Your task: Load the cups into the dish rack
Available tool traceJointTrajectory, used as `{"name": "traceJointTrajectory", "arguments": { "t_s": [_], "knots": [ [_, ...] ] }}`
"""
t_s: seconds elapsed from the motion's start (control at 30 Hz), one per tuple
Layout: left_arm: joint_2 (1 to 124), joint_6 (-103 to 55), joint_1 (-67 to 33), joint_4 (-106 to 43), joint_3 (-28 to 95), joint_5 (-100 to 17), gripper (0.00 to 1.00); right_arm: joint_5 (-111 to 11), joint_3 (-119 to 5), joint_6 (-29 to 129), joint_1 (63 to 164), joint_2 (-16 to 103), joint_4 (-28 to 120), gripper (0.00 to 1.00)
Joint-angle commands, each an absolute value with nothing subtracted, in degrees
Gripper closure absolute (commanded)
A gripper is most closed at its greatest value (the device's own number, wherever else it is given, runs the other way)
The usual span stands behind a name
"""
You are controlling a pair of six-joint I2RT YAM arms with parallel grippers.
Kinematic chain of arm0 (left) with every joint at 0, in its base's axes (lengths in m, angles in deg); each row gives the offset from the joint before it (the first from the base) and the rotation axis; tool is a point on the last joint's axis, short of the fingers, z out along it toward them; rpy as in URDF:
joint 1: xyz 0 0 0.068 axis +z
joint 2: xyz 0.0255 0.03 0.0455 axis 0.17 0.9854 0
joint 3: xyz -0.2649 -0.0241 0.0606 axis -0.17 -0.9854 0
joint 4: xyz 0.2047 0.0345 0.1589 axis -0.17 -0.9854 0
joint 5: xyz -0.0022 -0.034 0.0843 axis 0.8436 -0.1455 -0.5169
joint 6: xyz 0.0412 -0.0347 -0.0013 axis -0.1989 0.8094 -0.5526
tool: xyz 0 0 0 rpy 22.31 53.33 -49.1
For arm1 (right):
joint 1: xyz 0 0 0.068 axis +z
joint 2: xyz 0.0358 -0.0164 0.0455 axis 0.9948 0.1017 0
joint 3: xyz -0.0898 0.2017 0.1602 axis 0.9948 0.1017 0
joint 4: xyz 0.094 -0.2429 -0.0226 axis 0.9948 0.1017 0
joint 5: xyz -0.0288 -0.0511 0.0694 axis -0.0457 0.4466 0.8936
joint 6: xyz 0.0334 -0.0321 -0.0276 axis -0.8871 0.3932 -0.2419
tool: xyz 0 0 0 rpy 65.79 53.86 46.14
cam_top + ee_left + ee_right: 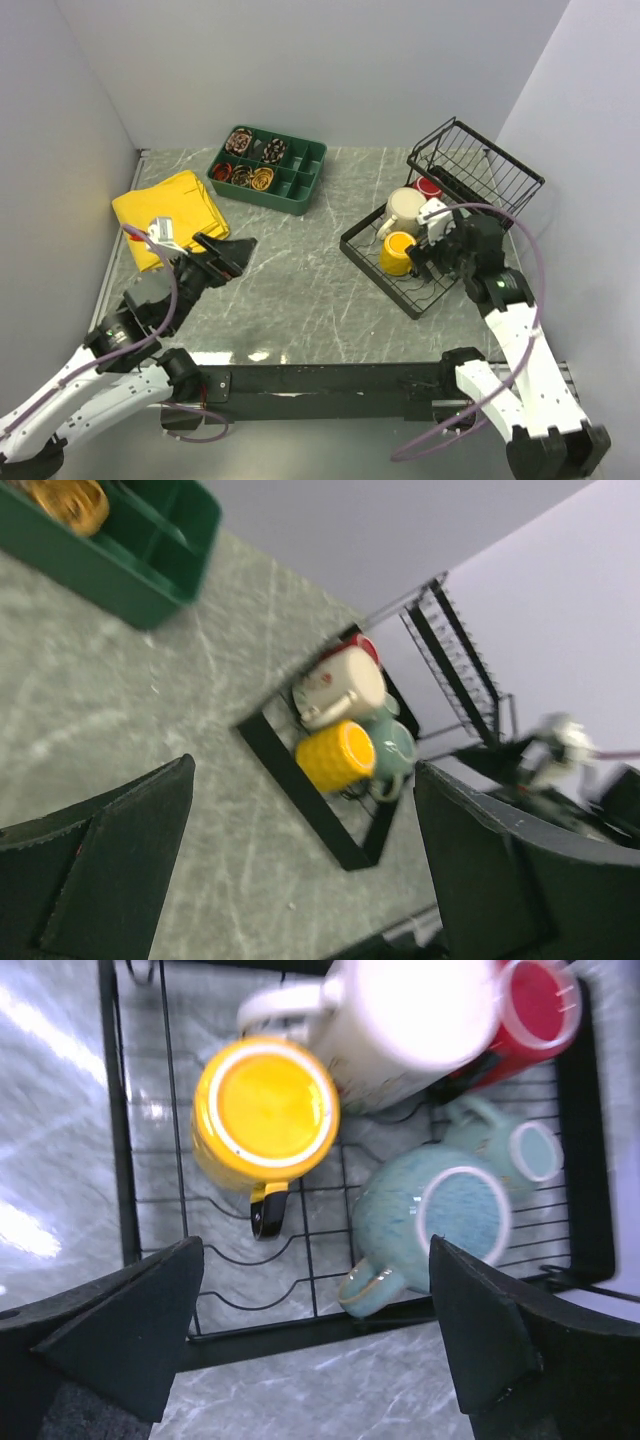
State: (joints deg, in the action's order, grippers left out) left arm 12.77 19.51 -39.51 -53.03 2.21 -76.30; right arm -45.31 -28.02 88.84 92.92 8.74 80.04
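My top camera looks down from behind me; my right wrist peers closely down into the dish rack (300, 1338), and my left wrist sees it obliquely from afar.

In your overhead view the right gripper (428, 258) hides the grey-green mug (450, 1220) and small teal mug (530, 1150) at the lower right of the dish rack (365, 250), and the bits in the green compartment tray (290, 185) are too small to name. In your right wrist view the cream mug (420, 1020) is blurred, cut by the top edge, and covers part of the red mug (535, 1010) at upper right. Your left wrist view crops the tray at upper left and blurs the right arm (560, 750) at the right edge.
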Motion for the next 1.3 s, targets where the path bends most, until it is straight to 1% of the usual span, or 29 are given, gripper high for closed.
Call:
{"name": "traceJointTrajectory", "arguments": {
  "t_s": [0.0, 0.07, 0.17, 0.3, 0.5, 0.63, 0.87, 1.27],
  "knots": [
    [17.30, 6.50, -39.34, -61.08, 10.82, -82.30, 0.04, -46.58, -34.53, 77.57, 93.13, 2.54, 81.27, 0.00],
    [19.23, 4.64, -39.34, -64.07, 14.42, -83.54, 0.04, -47.65, -37.78, 73.24, 92.34, 0.34, 81.18, 0.00],
    [20.39, 2.17, -39.34, -66.97, 18.11, -85.57, 0.04, -46.42, -43.05, 66.82, 89.62, 0.86, 83.11, 0.00],
    [19.34, 0.76, -39.34, -68.65, 19.89, -87.06, 0.04, -52.02, -47.01, 60.23, 88.03, -0.19, 82.24, 0.00],
    [16.44, 1.73, -39.25, -71.03, 20.94, -87.94, 0.04, -59.33, -50.35, 55.05, 86.10, -1.07, 80.74, 0.00],
    [15.29, 2.08, -39.34, -72.87, 21.56, -88.12, 0.04, -61.00, -51.06, 54.94, 86.10, -1.60, 80.48, 0.00],
    [15.47, 1.99, -39.34, -74.63, 23.23, -87.77, 0.04, -60.21, -51.41, 55.56, 86.19, -2.04, 80.31, 0.00],
    [15.29, 1.38, -39.34, -73.84, 23.14, -86.10, 0.04, -63.82, -52.20, 54.33, 86.19, -1.34, 79.51, 0.00]
  ]
}}
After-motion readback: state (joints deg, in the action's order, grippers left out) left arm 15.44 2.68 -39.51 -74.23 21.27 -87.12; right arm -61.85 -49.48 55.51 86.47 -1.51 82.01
